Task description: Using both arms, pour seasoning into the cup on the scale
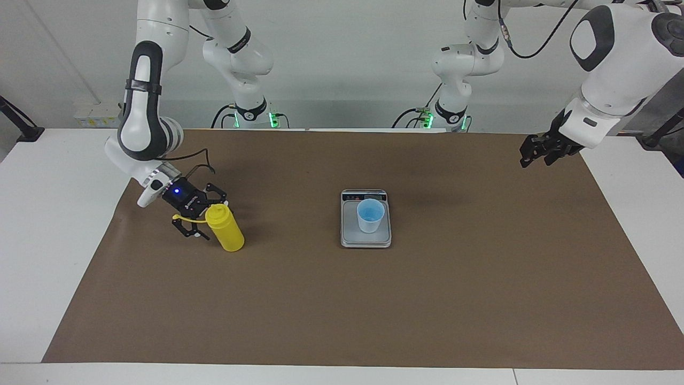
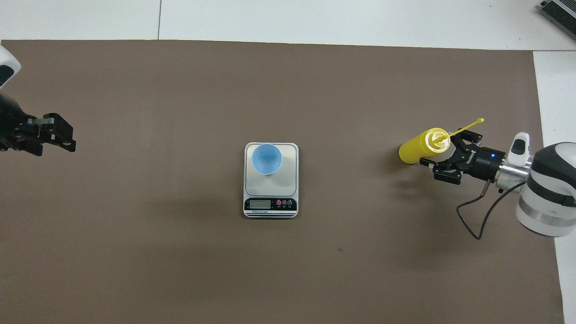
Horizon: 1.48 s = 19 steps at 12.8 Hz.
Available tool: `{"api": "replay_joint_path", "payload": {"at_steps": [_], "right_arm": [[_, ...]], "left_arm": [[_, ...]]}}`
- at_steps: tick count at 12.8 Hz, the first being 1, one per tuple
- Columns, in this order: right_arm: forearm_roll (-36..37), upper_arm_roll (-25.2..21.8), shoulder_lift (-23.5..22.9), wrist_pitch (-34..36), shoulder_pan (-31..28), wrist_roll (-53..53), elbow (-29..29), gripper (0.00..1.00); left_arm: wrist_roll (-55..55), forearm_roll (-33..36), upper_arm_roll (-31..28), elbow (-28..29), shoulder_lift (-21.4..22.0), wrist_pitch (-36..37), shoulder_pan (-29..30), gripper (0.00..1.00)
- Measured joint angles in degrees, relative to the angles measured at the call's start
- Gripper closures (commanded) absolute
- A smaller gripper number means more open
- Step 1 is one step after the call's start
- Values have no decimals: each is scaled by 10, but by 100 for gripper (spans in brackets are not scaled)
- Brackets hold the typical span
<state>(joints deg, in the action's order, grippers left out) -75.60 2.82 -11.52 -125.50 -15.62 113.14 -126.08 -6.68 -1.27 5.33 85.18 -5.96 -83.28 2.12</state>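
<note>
Bottle (image 1: 226,229): upright on the surface (image 1: 342,299) toward the right arm's end; looks light, smooth, squeezable, so best held at mid-body.
Right gripper (image 1: 200,218): fingers open, flanking the cap, not yet closed.
Left gripper (image 1: 536,151): waiting, fingers' state unclear.
Cup (image 1: 370,215): on the scale (image 1: 366,239).

1 yellow bottle (image 1: 226,230), 1 blue cup (image 1: 370,215), 1 scale (image 1: 352,235), 2 arms (image 1: 140,107)
</note>
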Motion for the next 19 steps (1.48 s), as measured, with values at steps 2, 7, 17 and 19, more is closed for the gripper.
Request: {"api": "replay_joint_path", "payload": {"at_steps": [2, 7, 17, 19], "right_arm": [[-16, 0, -7, 0, 0, 10, 0, 0], [-36, 3, -28, 0, 5, 27, 8, 0], [-41, 4, -29, 0, 13, 27, 15, 0], [-41, 4, -29, 0, 13, 27, 16, 0]], "left_arm": [[2, 1, 0, 27, 16, -17, 0, 35], [6, 1, 0, 106, 66, -67, 0, 12], [9, 1, 1, 109, 70, -92, 0, 0], [10, 1, 1, 109, 70, -100, 0, 0]]}}
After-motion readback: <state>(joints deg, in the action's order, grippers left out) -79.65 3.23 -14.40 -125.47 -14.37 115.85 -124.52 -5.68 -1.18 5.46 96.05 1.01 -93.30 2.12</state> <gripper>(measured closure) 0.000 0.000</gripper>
